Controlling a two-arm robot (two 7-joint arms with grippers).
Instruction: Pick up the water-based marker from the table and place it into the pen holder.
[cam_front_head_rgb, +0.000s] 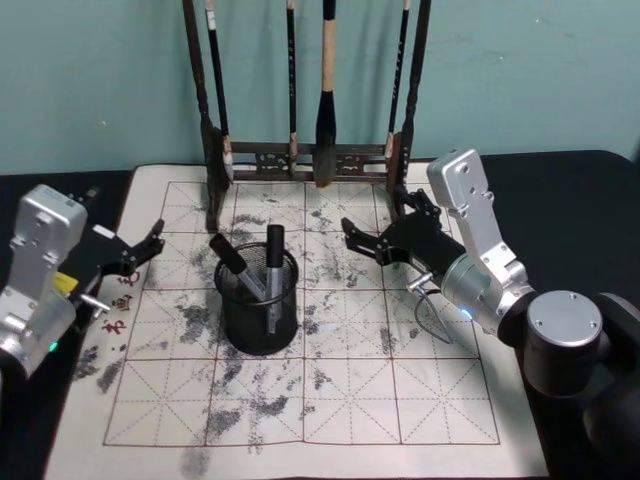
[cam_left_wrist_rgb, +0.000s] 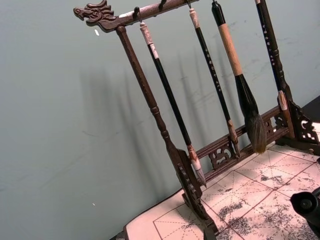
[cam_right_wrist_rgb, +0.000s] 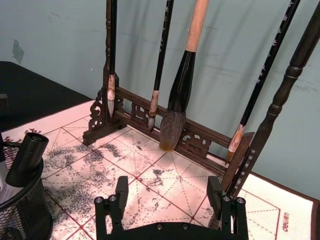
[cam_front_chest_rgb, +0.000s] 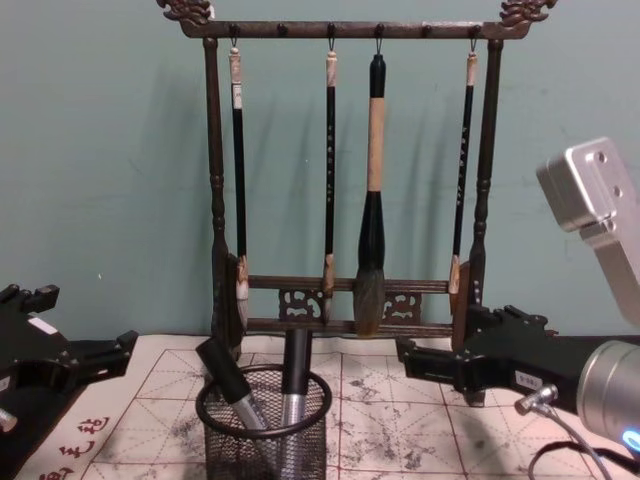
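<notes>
Head view: the pen holder (cam_front_head_rgb: 258, 305) is sitting left of centre on a gridded, ink-stained calligraphy mat (cam_front_head_rgb: 350, 390), which is covering the middle of the dark counter (cam_front_head_rgb: 570, 190). Two markers (cam_front_head_rgb: 272, 275) are standing inside the cup, leaning apart with their dark caps rising above the rim (which of them is the water-based one cannot be told).

The right end effector (cam_front_head_rgb: 362, 238) is hovering right of centre, just beside the cup and clear of it, its two black fingers spread open and holding nothing. The left end effector (cam_front_head_rgb: 140, 252) is hanging at the left edge of the frame, over the mat's border, also open and empty.

Along the upper edge, a tall dark wooden brush rack (cam_front_head_rgb: 300, 160) is standing at the far side of the mat, against a teal wall (cam_front_head_rgb: 100, 80).

Chest view: the pen holder (cam_front_chest_rgb: 265, 430) is occupying the lower centre, with both markers (cam_front_chest_rgb: 290, 390) showing from the side. The right end effector (cam_front_chest_rgb: 425, 362) is entering from the lower right, and the left end effector (cam_front_chest_rgb: 105, 358) from the lower left. Four brushes (cam_front_chest_rgb: 372, 230) are hanging from the rack's top bar.

Right wrist view: the open fingers (cam_right_wrist_rgb: 117, 195) are framing the lower centre, and the pen holder (cam_right_wrist_rgb: 22, 210) is sitting in the lower left corner, with one marker cap above it.
</notes>
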